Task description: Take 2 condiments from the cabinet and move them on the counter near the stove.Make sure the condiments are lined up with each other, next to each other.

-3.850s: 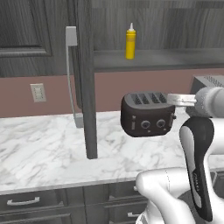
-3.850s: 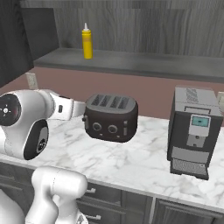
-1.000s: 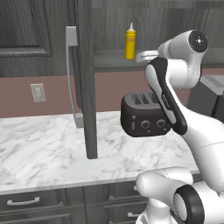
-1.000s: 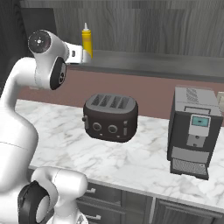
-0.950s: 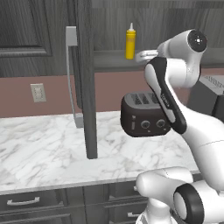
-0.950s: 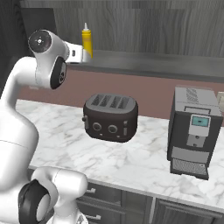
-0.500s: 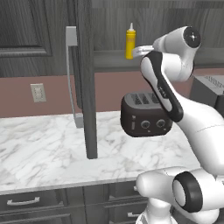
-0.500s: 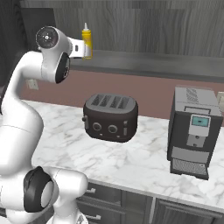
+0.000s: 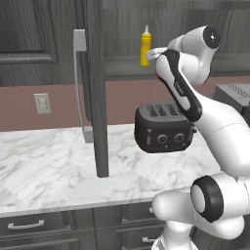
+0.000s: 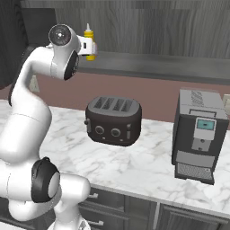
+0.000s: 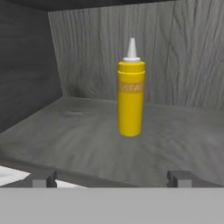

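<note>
**Inspector:** Report the end effector and the target, please.

**Operator:** I am holding the two-finger end effector (image 11: 111, 178) at the front edge of the shelf inside the dark grey wood-grain wall cabinet (image 11: 183, 57). Its tips are standing spread wide with nothing between them. The tall yellow squeeze bottle with the white pointed nozzle (image 11: 131, 94) is standing on the shelf ahead of the tips, roughly centred between them but not yet inside them. From the left base view I am seeing the same bottle (image 9: 145, 46) just beyond the wrist.

**Inspector:** Orientation?

**Operator:** It is standing upright, long axis vertical, nozzle pointing straight up, base flat on the shelf.

**Inspector:** What are you flagging as risks?

**Operator:** Three, in my judgement. First, the bottle is tall and narrow, so if I am advancing slightly off-centre, one tip could be striking it before the other and tipping it over, or pushing it back towards the rear wall. Second, if I am closing too high, near the shoulder, the grip could be pivoting; a squeeze bottle may also be yielding under pressure. Third, the open cabinet door with the long silver bar handle (image 9: 79, 88) is hanging to the left of the arm, and the black four-slot toaster (image 9: 163, 127) is sitting on the white marble counter (image 9: 49, 166) below; a careless withdrawal could be clipping either.

**Inspector:** The second condiment?

**Operator:** I cannot locate it from these views.
</note>
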